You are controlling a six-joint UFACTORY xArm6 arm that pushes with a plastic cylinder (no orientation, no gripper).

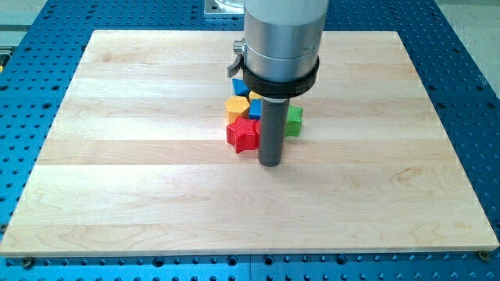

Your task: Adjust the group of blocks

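No brand, label or writing is seen anywhere. No gripper is fitted; a straight dark rod (270, 129) is carried instead, and nothing is held by it.

The tip (270, 163) is set on the wooden counter (117, 156), just to the view's right of the red star block (243, 133) and touching or nearly touching it; which cannot be told.

Block group, placed from the red star block:
- yellow block (237, 106), just toward the view's top, touching or very near.
- blue block (255, 108), toward the view's top and slightly right, partly hidden by the rod.
- a second blue block (240, 86), further toward the view's top, half covered by the arm's grey housing (283, 35).
- green block (294, 121), to the view's right, beyond the rod.
- a sliver of yellow (255, 95) is seen under the housing; shape cannot be made out.

The group is found near the counter's middle, toward the view's top. Wide bare wood lies on all sides; every edge is well apart from the blocks. Blue perforated metal (31, 86) surrounds the counter.
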